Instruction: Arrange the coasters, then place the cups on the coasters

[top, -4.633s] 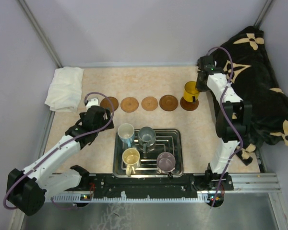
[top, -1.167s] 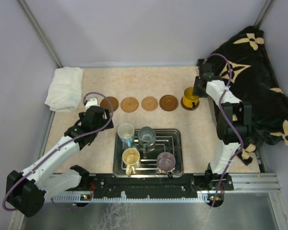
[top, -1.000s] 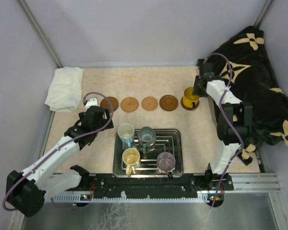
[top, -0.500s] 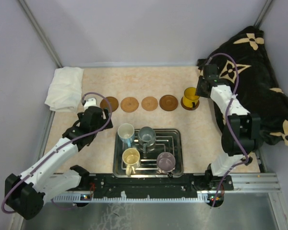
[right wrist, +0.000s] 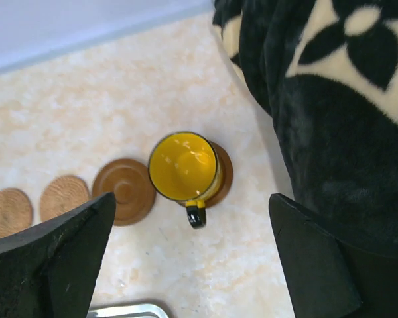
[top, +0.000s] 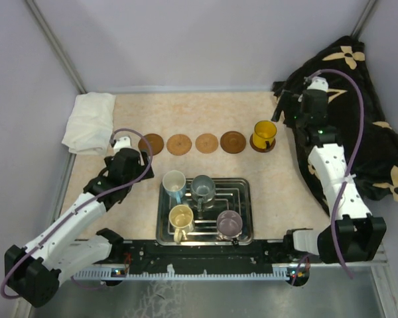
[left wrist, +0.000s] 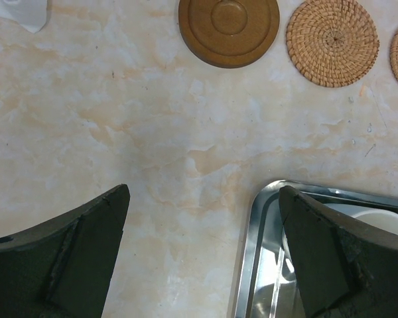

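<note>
Five coasters lie in a row across the table: a dark one (top: pixel 150 143), two woven tan ones (top: pixel 179 144) (top: pixel 207 143), a dark one (top: pixel 233 142), and the rightmost (top: pixel 254 145) under the orange-yellow cup (top: pixel 264 131). My right gripper (top: pixel 287 109) hangs open, above and to the right of that cup (right wrist: pixel 184 165), and holds nothing (right wrist: pixel 192 196). Three more cups stand in the steel tray (top: pixel 244 199): white-blue (top: pixel 174 182), grey-blue (top: pixel 202 187) and cream-yellow (top: pixel 181 216). A purple-grey one (top: pixel 229 223) stands there too. My left gripper (top: pixel 134 167) (left wrist: pixel 203 189) is open over bare table beside the tray's left rim (left wrist: pixel 252 238).
A folded white cloth (top: pixel 89 122) lies at the far left. A black blanket with cream flowers (top: pixel 358 132) is heaped along the right edge, close behind the right arm. Walls close in the back and both sides.
My right gripper opened and let go of the orange-yellow cup, which now stands on the rightmost coaster. The gripper then drew up and back to the right. The left arm barely shifted.
</note>
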`<act>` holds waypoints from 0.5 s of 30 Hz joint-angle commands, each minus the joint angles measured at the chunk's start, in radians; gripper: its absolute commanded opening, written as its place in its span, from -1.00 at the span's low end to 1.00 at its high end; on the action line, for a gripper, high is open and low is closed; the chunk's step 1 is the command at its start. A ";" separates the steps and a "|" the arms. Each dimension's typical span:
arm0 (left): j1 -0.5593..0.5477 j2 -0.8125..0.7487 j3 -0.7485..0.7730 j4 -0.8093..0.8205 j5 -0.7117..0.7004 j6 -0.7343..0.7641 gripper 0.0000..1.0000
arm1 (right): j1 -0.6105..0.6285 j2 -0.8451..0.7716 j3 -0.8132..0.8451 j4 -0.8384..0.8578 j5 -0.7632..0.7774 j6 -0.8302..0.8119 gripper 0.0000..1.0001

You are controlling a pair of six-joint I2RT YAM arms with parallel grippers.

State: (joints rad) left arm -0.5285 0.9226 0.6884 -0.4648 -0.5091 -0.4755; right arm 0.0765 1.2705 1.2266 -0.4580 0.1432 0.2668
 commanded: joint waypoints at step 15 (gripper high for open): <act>-0.001 -0.089 0.019 -0.060 -0.001 -0.023 1.00 | -0.159 -0.172 -0.140 0.200 -0.469 0.188 0.59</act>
State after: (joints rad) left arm -0.5285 0.8539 0.6933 -0.5110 -0.5114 -0.4835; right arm -0.0879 1.1675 1.1072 -0.2501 -0.2695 0.4389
